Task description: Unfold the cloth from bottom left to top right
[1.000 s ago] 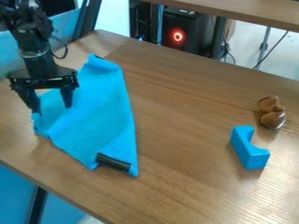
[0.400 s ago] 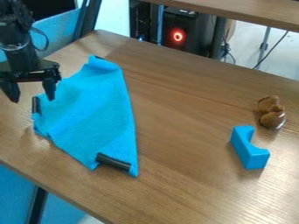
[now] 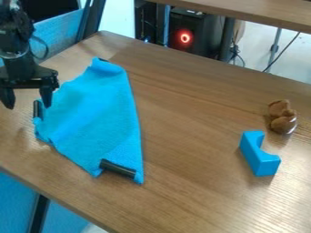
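The black two-finger gripper hangs at the left, beside the blue fabric cloth's left corner, its fingers spread wide apart with nothing between them. The blue fabric cloth lies in a rough triangle on the left part of the brown wood-grain table, a dark strip at its left corner and another at its near end. At the right, a blue arch-shaped block sits near a brown rounded object.

black arm partly beyond the left edge
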`<move>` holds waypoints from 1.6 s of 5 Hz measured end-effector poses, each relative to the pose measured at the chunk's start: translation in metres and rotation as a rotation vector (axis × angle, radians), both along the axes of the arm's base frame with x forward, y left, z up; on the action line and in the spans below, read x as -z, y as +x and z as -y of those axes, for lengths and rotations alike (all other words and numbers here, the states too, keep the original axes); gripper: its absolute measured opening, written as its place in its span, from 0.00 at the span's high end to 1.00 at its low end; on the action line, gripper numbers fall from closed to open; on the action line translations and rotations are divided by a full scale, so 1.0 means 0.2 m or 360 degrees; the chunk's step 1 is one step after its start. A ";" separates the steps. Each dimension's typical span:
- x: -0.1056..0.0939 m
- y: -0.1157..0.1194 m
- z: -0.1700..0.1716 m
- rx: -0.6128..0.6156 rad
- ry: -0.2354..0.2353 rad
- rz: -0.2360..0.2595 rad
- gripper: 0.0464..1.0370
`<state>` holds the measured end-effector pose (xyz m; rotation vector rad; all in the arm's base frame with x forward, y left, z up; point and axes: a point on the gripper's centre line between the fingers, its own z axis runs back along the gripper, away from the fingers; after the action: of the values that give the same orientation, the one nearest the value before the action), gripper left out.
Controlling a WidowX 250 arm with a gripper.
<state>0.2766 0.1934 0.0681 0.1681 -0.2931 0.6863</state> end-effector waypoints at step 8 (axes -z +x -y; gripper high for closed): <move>-0.06 0.08 0.10 -0.0143 -0.0113 -0.0065 0.99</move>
<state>0.2922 0.1729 0.0810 0.1283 -0.2226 0.7803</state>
